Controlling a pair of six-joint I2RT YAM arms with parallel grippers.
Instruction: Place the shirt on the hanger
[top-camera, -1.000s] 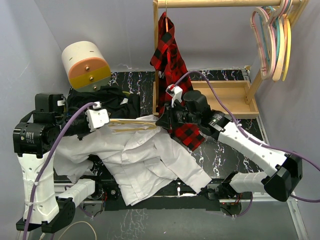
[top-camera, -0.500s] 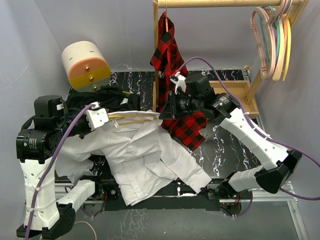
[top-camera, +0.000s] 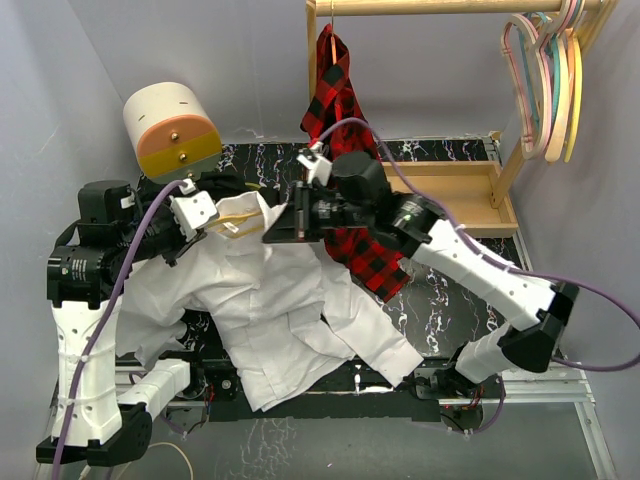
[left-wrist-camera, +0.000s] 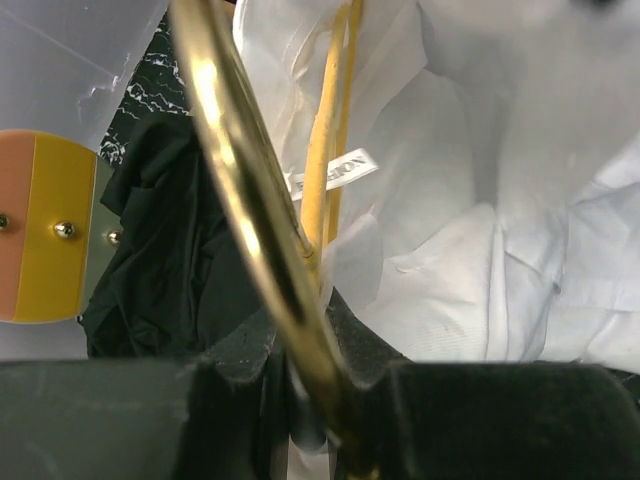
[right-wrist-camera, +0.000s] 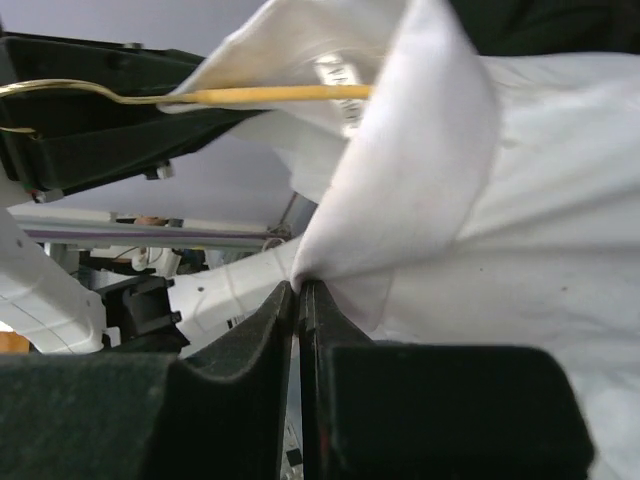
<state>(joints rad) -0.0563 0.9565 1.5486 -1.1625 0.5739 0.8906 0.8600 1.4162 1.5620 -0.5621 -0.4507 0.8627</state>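
The white shirt (top-camera: 285, 310) lies spread over the table's near middle, collar end raised. My left gripper (top-camera: 212, 222) is shut on the hanger's metal hook (left-wrist-camera: 250, 220), seen in the left wrist view between its jaws (left-wrist-camera: 325, 390). The pale yellow hanger (top-camera: 236, 214) runs from there into the shirt's collar opening (left-wrist-camera: 325, 150), next to the neck label; most of it is hidden under cloth. My right gripper (top-camera: 273, 230) is shut on a fold of the shirt's collar (right-wrist-camera: 400, 190), its jaws (right-wrist-camera: 300, 295) pinching the cloth just right of the hanger (right-wrist-camera: 270, 95).
A black garment (top-camera: 225, 192) lies behind the shirt beside a cream, orange and yellow cylinder (top-camera: 172, 130). A red-and-black plaid shirt (top-camera: 345, 130) hangs from the wooden rack (top-camera: 460, 195) close behind my right arm. Pastel hangers (top-camera: 545, 80) hang at the far right.
My right gripper has moved left with the shirt's collar, drawing it over the hanger, which now shows far less. My left gripper has shifted and tilted slightly with the hook.
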